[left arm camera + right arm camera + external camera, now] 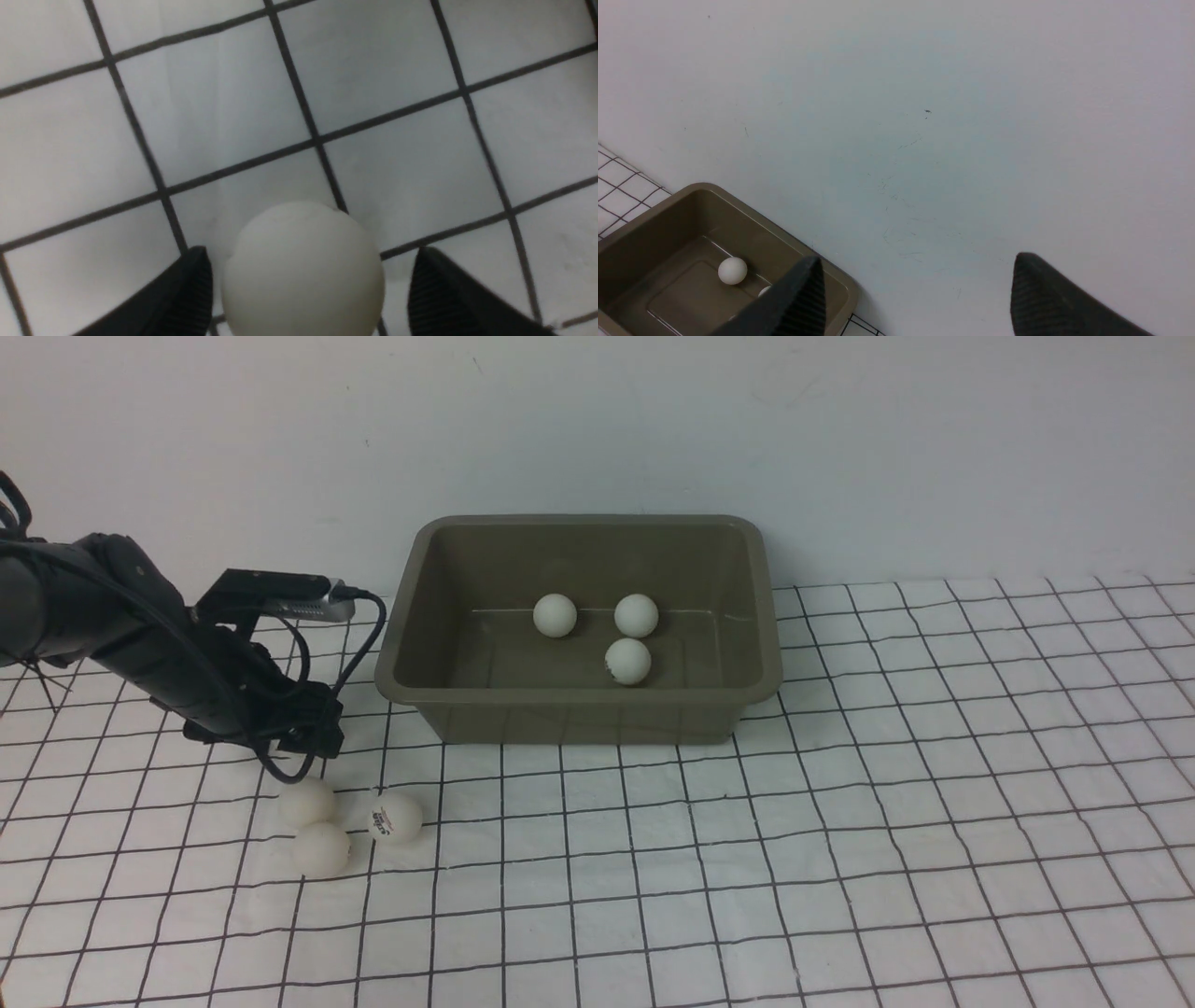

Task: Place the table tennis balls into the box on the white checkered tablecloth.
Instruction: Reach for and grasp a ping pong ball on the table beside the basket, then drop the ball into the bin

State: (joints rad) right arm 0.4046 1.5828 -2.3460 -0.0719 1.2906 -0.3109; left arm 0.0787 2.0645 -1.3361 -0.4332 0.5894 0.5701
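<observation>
**Jaws wide on both arms, one ball bracketed on the left**

Jaws on the left gripper [310, 254] stand apart with a table tennis ball [303, 275] sitting between them; a sliver of cloth shows on each side of it, so I read it as framed but not clamped. The right gripper [917, 266] is spread as well and holds nothing; it faces the wall [924, 116] near a corner of the box and does not show in the front view.

Three balls lie inside the box [579, 721]: two side by side [555, 615] [636, 615] and one nearer me [627, 661]. Three more sit on the white checkered tablecloth [840, 803] in a tight cluster off the box's near-left corner; two appear to touch [306, 803] [321, 848], and the logo ball [395, 817] lies just beside them. I judge the framed one to be a separate ball, hidden behind the gripper in the front view, though I cannot match the views for certain.

These should handle as hollow, feather-light shells; smooth, perfectly round, ready to roll at the slightest nudge. The shell is stiff enough to pinch, but I expect a hard squeeze to dent it. I want the ribbed pads [187, 289] meeting it across its widest line, centred; off-centre, it will likely squirt out; a stray finger could also scatter the neighbours.
</observation>
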